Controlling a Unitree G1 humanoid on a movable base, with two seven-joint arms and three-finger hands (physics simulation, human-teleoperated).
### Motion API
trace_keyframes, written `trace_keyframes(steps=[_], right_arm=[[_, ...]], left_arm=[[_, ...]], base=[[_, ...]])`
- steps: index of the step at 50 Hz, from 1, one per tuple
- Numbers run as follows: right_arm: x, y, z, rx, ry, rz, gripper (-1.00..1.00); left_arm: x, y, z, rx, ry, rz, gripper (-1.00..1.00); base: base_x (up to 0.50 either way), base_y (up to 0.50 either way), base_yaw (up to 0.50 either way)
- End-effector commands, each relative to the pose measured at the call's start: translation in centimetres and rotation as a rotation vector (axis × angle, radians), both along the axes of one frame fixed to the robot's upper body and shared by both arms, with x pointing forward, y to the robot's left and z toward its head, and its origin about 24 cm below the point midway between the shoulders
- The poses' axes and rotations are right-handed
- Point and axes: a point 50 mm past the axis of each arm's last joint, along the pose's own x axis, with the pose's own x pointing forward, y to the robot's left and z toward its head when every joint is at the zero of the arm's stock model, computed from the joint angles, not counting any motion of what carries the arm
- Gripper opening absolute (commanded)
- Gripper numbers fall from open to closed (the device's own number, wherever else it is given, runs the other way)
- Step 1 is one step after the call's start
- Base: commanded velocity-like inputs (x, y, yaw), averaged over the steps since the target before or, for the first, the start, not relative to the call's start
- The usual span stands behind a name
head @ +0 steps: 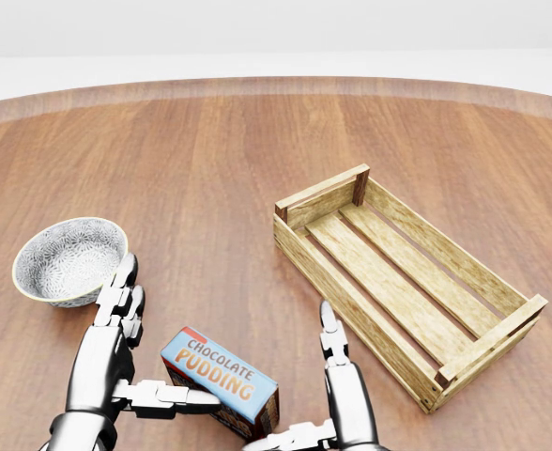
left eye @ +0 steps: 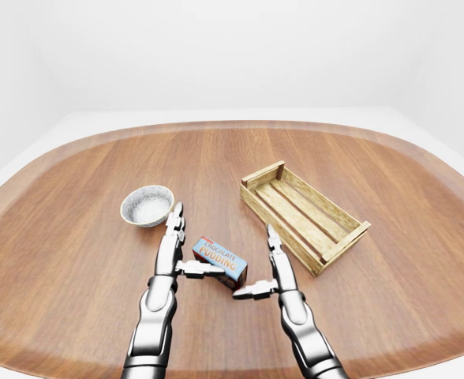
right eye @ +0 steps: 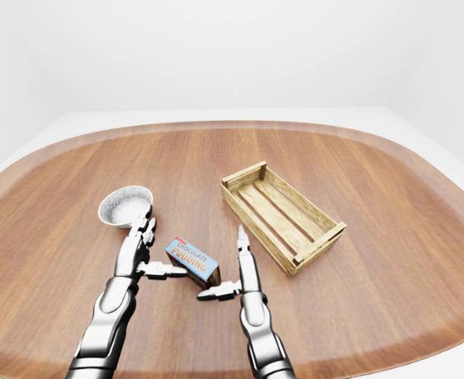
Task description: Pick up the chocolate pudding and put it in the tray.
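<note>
The chocolate pudding [head: 222, 381], a small blue and brown box with white lettering, lies on the wooden table between my two hands at the bottom of the head view. My left hand [head: 168, 334] is open to the left of the box, fingers straight, thumb tip at the middle of its near long side. My right hand [head: 290, 376] is open to the right of it, fingers straight, thumb pointing at its lower right corner. Neither hand closes round the box. The tray [head: 323, 193] is an empty slatted wooden crate, lying at an angle right of the hands.
A grey speckled bowl [head: 69, 258] stands just above and left of my left hand's fingertips. The rounded brown table [left eye: 82, 166] spreads wide on all sides, with its raised rim far off and white walls behind.
</note>
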Motion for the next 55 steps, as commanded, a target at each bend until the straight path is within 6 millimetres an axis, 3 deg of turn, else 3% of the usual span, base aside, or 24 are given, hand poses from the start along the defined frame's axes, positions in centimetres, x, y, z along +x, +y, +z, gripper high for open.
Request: trace_keyframes(steps=[1,4,7,10,13,24,28,31,41,42,43,44,48,52,55], right_arm=[[-0.1,0.9,-1.1,0.011,0.055,-0.012,1.00],[-0.4,1.0,-3.2,-0.015,0.148,-0.023,1.00],[-0.3,1.2,-2.3,0.004,0.109,-0.020,1.00],[-0.7,1.3,-3.9,-0.025,0.183,-0.027,1.00],[-0.5,1.6,-2.7,0.001,0.127,-0.025,1.00],[-0.1,2.6,-3.2,0.000,0.160,-0.022,1.00],[0.0,2.7,-5.2,-0.047,0.267,-0.025,1.00],[0.6,3.1,-4.3,-0.043,0.222,-0.022,1.00],[0.7,3.4,-6.1,-0.128,0.322,-0.011,1.00],[0.5,3.3,-6.6,-0.135,0.352,-0.009,0.87],[0.5,3.3,-6.5,-0.131,0.348,-0.013,-0.70],[0.5,3.4,-6.2,-0.120,0.332,-0.010,-1.00],[0.1,3.2,-6.8,-0.145,0.361,-0.017,-1.00],[0.3,3.3,-6.2,-0.126,0.320,-0.024,-1.00],[-0.4,2.8,-7.5,-0.187,0.389,-0.037,-1.00]], left_arm=[[0.0,0.1,0.2,-0.014,-0.007,0.003,1.00],[-0.1,0.1,0.2,-0.013,-0.006,0.002,1.00],[-0.1,0.1,0.2,-0.013,-0.005,0.003,1.00],[-0.1,0.1,0.1,-0.013,-0.005,0.002,1.00],[-0.1,0.1,0.1,-0.013,-0.005,0.002,1.00],[-0.1,0.1,0.1,-0.011,-0.006,0.002,1.00],[-0.1,0.1,0.2,-0.011,-0.007,0.003,1.00],[-0.1,0.1,0.2,-0.011,-0.007,0.003,1.00],[0.0,0.1,0.2,-0.011,-0.008,0.004,1.00],[-0.1,0.1,0.0,-0.011,-0.009,0.003,1.00],[-0.1,0.1,0.1,-0.012,-0.009,0.004,1.00],[-0.1,0.1,0.0,-0.012,-0.009,0.004,1.00],[-0.2,0.1,0.3,-0.012,-0.009,0.004,1.00],[-0.2,0.1,0.2,-0.012,-0.008,0.005,1.00],[-0.1,0.2,0.2,-0.012,-0.009,0.006,1.00]], base=[[0.00,0.00,0.00],[0.00,0.00,0.00],[0.00,0.00,0.00],[0.00,0.00,0.00],[0.00,0.00,0.00],[0.00,0.00,0.00],[0.00,0.00,0.00],[0.00,0.00,0.00],[0.00,0.00,0.00],[0.00,0.00,0.00],[0.00,0.00,0.00],[0.00,0.00,0.00],[0.00,0.00,0.00],[0.00,0.00,0.00],[0.00,0.00,0.00]])
